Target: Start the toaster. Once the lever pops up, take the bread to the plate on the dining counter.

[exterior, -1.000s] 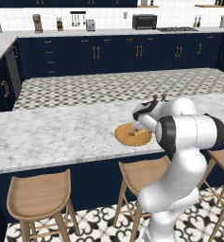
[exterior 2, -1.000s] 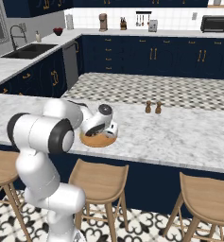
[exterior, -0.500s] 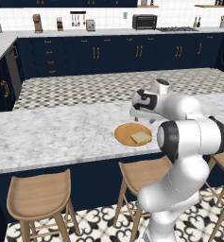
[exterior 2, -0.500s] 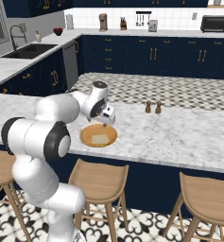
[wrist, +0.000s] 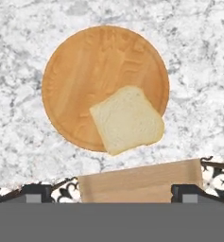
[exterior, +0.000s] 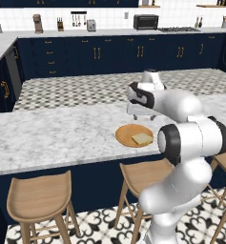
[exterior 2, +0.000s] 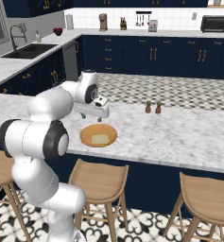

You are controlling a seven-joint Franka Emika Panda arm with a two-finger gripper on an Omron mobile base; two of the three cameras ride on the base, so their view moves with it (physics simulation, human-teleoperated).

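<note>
The bread (wrist: 126,119) lies flat on the orange-brown plate (wrist: 85,71), at the side nearest the stools, with one corner reaching past the rim. The plate (exterior: 128,132) rests on the marble dining counter (exterior: 57,133). My gripper (exterior: 144,116) hangs open and empty a short way above the far edge of the plate (exterior 2: 92,132), clear of the bread (exterior 2: 100,139). In the hand view my gripper (wrist: 111,194) looks straight down at the slice. The silver toaster (exterior: 91,25) stands on the back counter, and its lever is too small to make out.
A pair of salt and pepper shakers (exterior 2: 152,107) stands on the dining counter (exterior 2: 179,132) to the right of the plate. Wooden stools (exterior: 38,195) (exterior 2: 101,182) line the near side of the island. A black toaster oven (exterior: 145,21) sits on the back counter.
The hand has lifted from low over the plate and drawn back toward the far side. The bread stays lying on the plate. The jaws stay open.
</note>
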